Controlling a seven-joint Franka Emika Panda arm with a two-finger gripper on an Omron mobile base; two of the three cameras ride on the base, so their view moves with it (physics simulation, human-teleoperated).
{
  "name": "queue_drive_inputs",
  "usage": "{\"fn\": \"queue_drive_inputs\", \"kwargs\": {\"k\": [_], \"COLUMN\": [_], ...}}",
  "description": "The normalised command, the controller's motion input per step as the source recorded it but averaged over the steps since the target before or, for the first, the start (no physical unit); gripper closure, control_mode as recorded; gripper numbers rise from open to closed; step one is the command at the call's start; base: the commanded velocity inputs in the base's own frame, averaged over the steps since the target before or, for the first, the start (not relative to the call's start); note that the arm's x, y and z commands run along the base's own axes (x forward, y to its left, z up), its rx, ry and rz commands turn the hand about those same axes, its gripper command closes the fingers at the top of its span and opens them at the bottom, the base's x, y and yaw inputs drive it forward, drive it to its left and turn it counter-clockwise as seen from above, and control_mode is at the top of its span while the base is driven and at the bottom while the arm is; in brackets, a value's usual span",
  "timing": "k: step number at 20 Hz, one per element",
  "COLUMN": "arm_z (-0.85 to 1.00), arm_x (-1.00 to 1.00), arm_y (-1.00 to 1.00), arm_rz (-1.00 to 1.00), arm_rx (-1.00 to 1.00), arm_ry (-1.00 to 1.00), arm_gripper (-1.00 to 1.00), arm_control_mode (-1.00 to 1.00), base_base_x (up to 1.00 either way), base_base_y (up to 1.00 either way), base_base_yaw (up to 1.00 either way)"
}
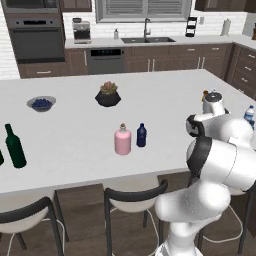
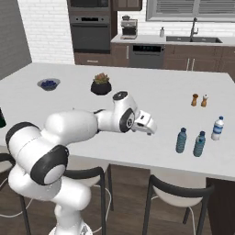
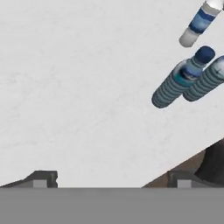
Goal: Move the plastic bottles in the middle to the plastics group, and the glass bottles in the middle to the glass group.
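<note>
Meanwhile my pincer (image 3: 109, 179), fingers apart and empty, hangs near the plastics group (image 3: 188, 81) by the table's (image 3: 78, 87) front edge; a careless swing could topple them.

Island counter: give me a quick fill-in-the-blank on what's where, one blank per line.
1. The pink bottle stands right beside the ____ bottle.
2. The tall bottle is dark ____.
3. The bowl holds ____ berries.
4. Between the gripper fingertips there is ____.

Answers: navy; green; blue; nothing
</note>
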Motion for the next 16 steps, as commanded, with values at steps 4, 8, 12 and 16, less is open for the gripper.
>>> {"fn": "queue_drive_inputs", "kwargs": {"k": [4,8,12,16], "arm_z": [0.31,0.21,0.11,0.10], "arm_x": [0.00,0.00,0.00,0.00], "arm_y": [0.75,0.64,0.55,0.58], "arm_rz": [0.36,0.44,0.52,0.49], "arm_rx": [-0.03,-0.02,0.00,0.00], "arm_ry": [0.00,0.01,0.02,0.01], "arm_gripper": [-1.00,-1.00,-1.00,-1.00], "arm_control_mode": [-1.00,-1.00,-1.00,-1.00], "base_base_x": [0.00,0.00,0.00,0.00], "base_base_y": [0.00,0.00,0.00,0.00], "base_base_yaw": [0.00,0.00,0.00,0.00]}}
